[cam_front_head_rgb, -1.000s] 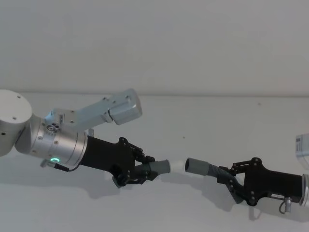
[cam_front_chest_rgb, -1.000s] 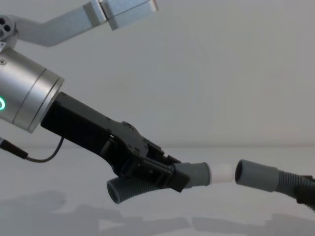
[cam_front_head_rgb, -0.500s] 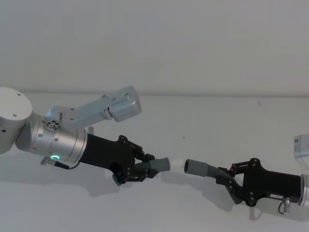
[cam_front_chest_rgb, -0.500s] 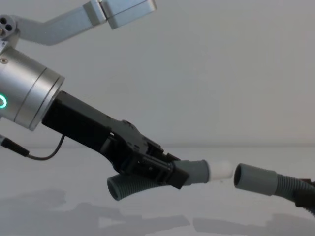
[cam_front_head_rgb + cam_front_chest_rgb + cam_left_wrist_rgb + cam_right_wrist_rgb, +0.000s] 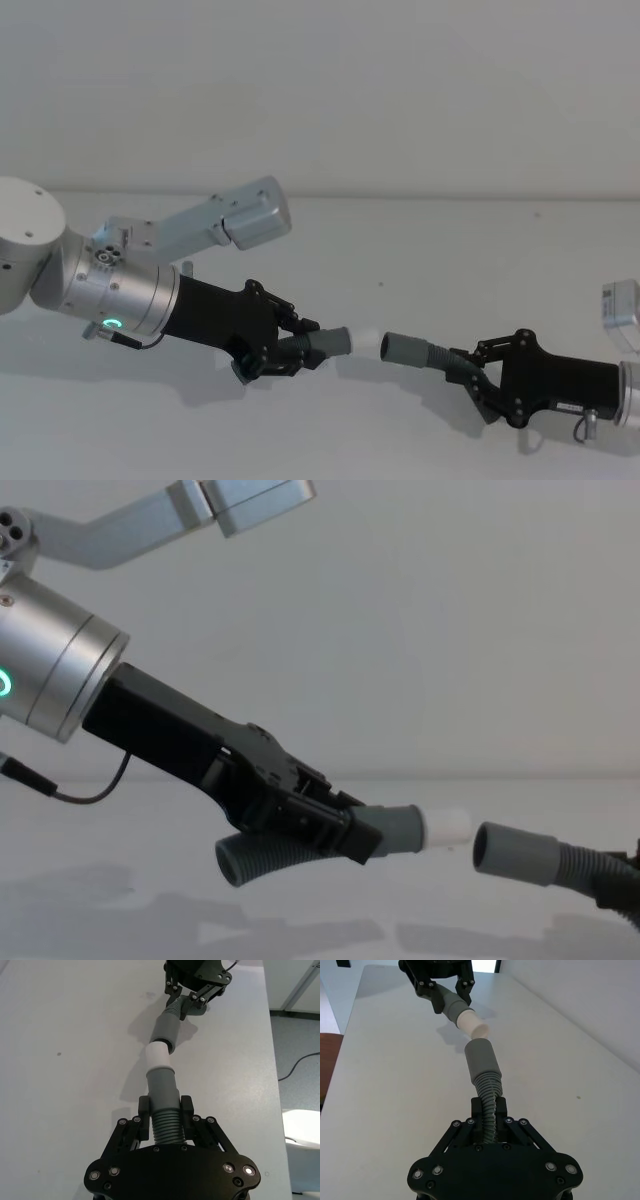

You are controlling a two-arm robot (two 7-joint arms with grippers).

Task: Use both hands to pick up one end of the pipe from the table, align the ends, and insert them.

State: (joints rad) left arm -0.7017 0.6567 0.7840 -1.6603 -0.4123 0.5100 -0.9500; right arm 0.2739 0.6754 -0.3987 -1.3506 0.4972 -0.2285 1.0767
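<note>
Both pipe pieces hang just above the white table. My left gripper is shut on the ribbed part of one grey piece, whose white tip points right. My right gripper is shut on the ribbed hose of the other piece. That piece's wide grey cuff faces the tip. Tip and cuff stand a small gap apart, with the cuff slightly lower. The left piece's free end curves down behind the gripper.
A silver link of my left arm juts out above the table behind the grippers. A white object sits at the right edge. The table's edge runs beside the grippers, with floor and a cable beyond.
My right gripper has sunk a little with its piece, so the cuff now sits lower than the white tip. The left arm has stayed still.
</note>
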